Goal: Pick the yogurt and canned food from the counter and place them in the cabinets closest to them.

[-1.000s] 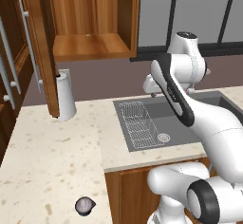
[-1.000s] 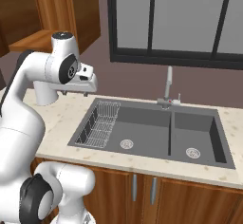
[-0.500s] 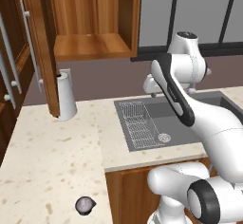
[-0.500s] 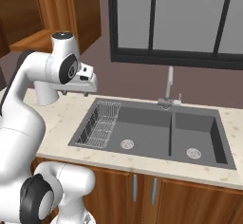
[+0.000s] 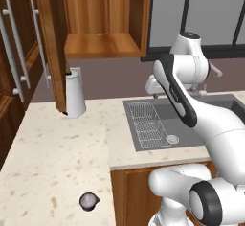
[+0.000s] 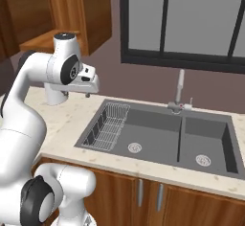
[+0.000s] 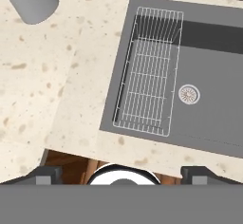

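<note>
Currently my tool (image 6: 87, 95) hangs empty, jaws spread, over the sink's (image 5: 191, 119) left edge; the tin (image 5: 88, 200) sits low-left on the bench (image 5: 57, 153), near its front edge.

No readable text, labels, brands, numbers or signs were seen in any view. The canned food (image 5: 88, 201) showed only a plain grey-lilac top. The paper-towel roll (image 5: 74, 93) was blank white. The cabinets (image 5: 103, 16) and the sink (image 6: 162, 134) carried no markings. The robot arm bore no lettering that could be made out.
</note>
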